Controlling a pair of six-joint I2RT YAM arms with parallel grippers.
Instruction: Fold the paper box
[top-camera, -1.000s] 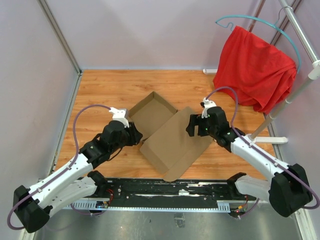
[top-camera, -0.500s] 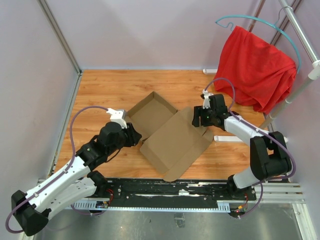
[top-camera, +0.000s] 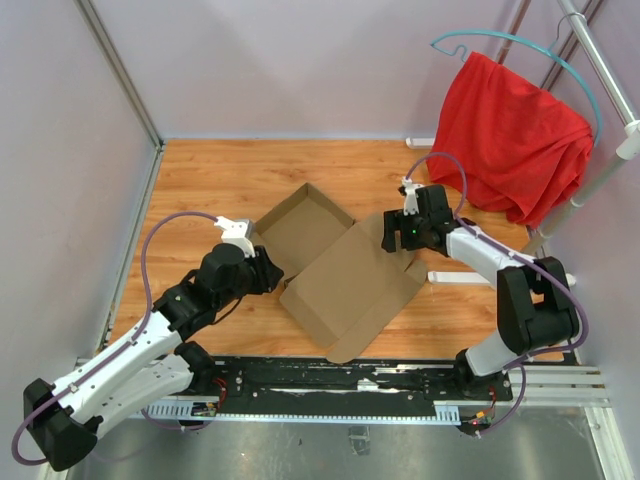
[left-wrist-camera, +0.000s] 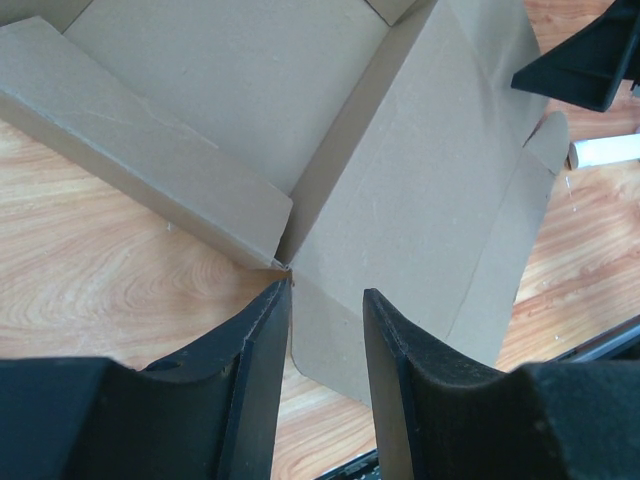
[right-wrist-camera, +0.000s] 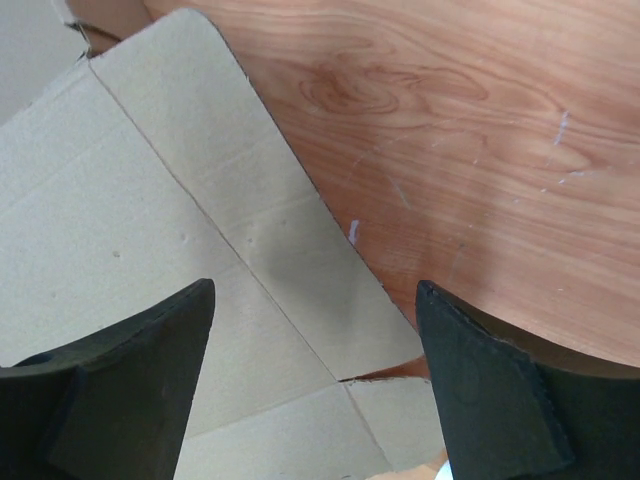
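Note:
The paper box (top-camera: 345, 280) lies half formed in the middle of the wooden table: an open tray with raised walls (top-camera: 300, 225) at the back left and a flat lid panel in front. My left gripper (top-camera: 268, 272) is at the tray's near corner. In the left wrist view (left-wrist-camera: 326, 292) its jaws stand a narrow gap apart, with a corner flap (left-wrist-camera: 330, 345) showing between them. My right gripper (top-camera: 392, 240) hovers over the lid's far right edge. In the right wrist view (right-wrist-camera: 315, 290) it is wide open above a side flap (right-wrist-camera: 250, 230) and holds nothing.
A red cloth (top-camera: 510, 130) hangs on a teal hanger from a rack at the back right. The rack's white foot bar (top-camera: 470, 277) lies on the table right of the box. Pale walls enclose the left and back. A black rail (top-camera: 330, 375) runs along the near edge.
My right arm has swung its elbow back and a little to the left, and its gripper moved slightly back to the lid's far right edge. My left gripper has hardly moved.

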